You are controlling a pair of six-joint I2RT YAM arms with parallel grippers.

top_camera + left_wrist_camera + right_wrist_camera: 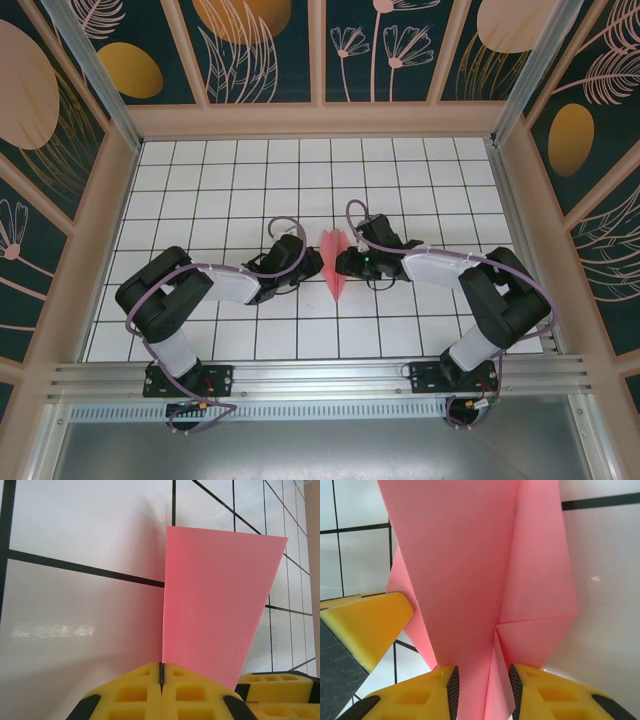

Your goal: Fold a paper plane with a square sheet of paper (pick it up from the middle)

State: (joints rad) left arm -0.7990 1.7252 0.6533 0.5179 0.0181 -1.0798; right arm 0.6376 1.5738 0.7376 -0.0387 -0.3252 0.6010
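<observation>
One paper plane (334,262), one table (300,160)

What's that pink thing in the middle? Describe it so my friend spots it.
On the white tiled table, two black arms meet mid-table. Between their tips is the paper plane, a narrow folded dart, the only pink thing on the tiles.

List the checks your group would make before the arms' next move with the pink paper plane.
1. Grip: left gripper shut on the paper plane: ok.
2. Release: right gripper clear of the paper plane: not ok, the plane sits between its open jaws.
3. Height: plane lifted off the table: cannot tell.
4. Fold: pinched edge straight in the left wrist view: ok.
</observation>
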